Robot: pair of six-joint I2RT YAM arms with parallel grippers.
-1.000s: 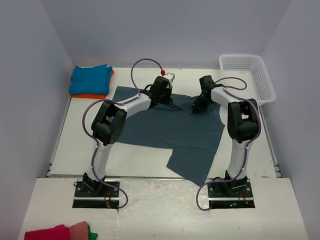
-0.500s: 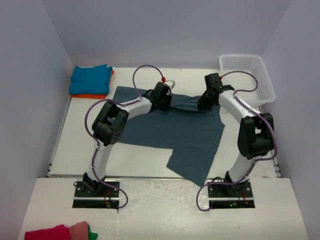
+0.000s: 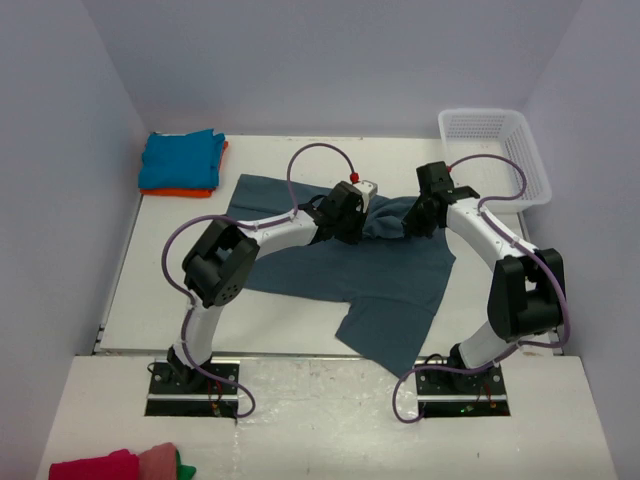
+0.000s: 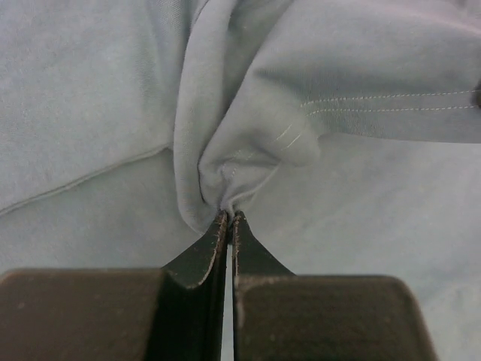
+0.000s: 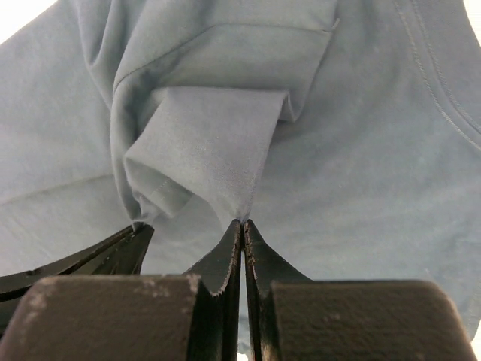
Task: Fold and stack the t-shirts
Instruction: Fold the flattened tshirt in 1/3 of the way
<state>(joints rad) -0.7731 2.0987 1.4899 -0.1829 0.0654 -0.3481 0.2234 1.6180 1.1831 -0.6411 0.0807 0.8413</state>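
Slate-blue shirt [image 3: 330, 265], spread over the middle of the worktop [image 3: 150, 290]: its far edge is being pinched in bunches by the tightly closed jaws of the left gripper [image 4: 228, 218] and right gripper [image 5: 242, 224], side by side, the held edge running left-right and the body lying nearer the bases.

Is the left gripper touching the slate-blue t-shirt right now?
Touching. The left wrist view shows the left gripper closed on a bunched fold of the slate-blue t-shirt, with cloth pinched between its fingertips.

a lab: white table [image 3: 290, 330] boxed in by blank walls [image 3: 330, 60].
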